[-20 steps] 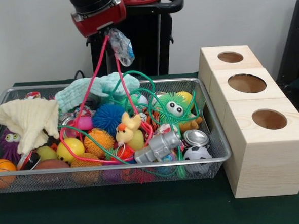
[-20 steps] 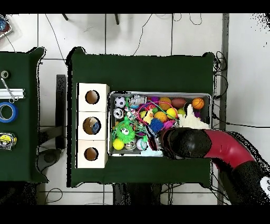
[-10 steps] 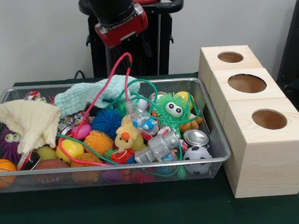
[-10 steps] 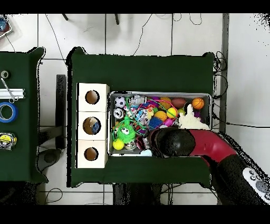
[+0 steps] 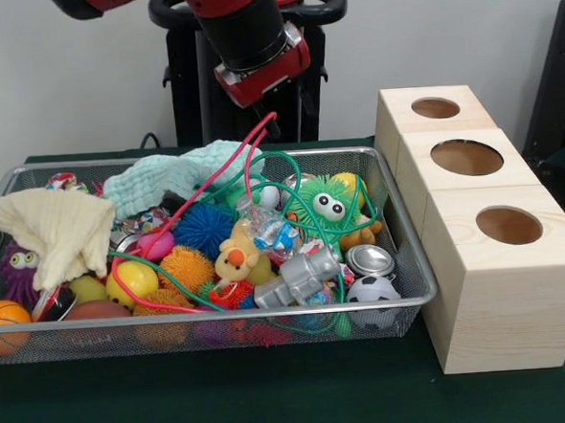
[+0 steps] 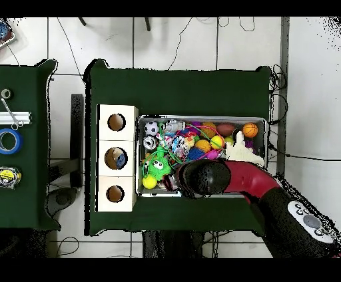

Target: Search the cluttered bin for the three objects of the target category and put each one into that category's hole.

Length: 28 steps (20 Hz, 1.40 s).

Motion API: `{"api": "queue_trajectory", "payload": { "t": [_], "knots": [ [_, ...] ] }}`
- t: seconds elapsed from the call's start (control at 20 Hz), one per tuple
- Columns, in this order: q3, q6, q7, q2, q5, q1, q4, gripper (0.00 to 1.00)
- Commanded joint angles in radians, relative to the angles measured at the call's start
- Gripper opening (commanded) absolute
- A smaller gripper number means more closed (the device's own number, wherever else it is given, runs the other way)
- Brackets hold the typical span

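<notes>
The green table (image 5: 275, 404) is holding everything. On it the wooden box (image 5: 488, 276) with 3 holes is sitting at 3 o'clock from the wire bin (image 5: 222, 321) in the front view. The bin is full of toys, balls and cloths.

The red arm (image 5: 242, 22) is reaching down over the back of the bin, and the gripper (image 5: 275, 114) is hanging above the toys, near the middle. I can't tell if it's open or closed, bc it's dark against the dark stand behind. The top loop of a pink cord (image 5: 204, 183) is poking up right under it. It may be touching or hooked, can't say.

The task doesn't name the thing to find. My guess is the clear bag (image 5: 269, 233) with bright bits inside. It's lying on the toy pile at 6 o'clock from the gripper, well below it. Its long side is running approx from 11 to 5 o'clock. Green and pink cords are lying round it, so I think it could snag when lifted.

In the overhead view the arm (image 6: 233, 178) is covering the gripper. But that view is showing something blue already inside the middle hole (image 6: 115, 158), which the front view isn't showing.
</notes>
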Motion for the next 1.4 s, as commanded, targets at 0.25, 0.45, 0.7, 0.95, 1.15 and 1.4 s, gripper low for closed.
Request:
{"api": "queue_trajectory", "payload": {
  "t": [0.25, 0.45, 0.7, 0.95, 1.15, 1.4],
  "knots": [
    [-0.076, 0.09, 0.086, 0.0, 0.012, 0.074, -0.138, 1.0],
    [-0.09, 0.263, 0.072, -0.058, 0.042, 0.109, -0.213, 1.0],
    [-0.068, 0.549, -0.031, -0.022, 0.043, 0.12, -0.392, 1.0],
    [-0.05, 0.66, -0.054, 0.02, 0.043, 0.108, -0.465, 1.0],
    [-0.038, 0.745, -0.088, 0.043, 0.008, 0.117, -0.551, 1.0],
    [-0.022, 0.649, -0.131, 0.053, -0.022, 0.095, -0.535, 1.0]
  ]
}}
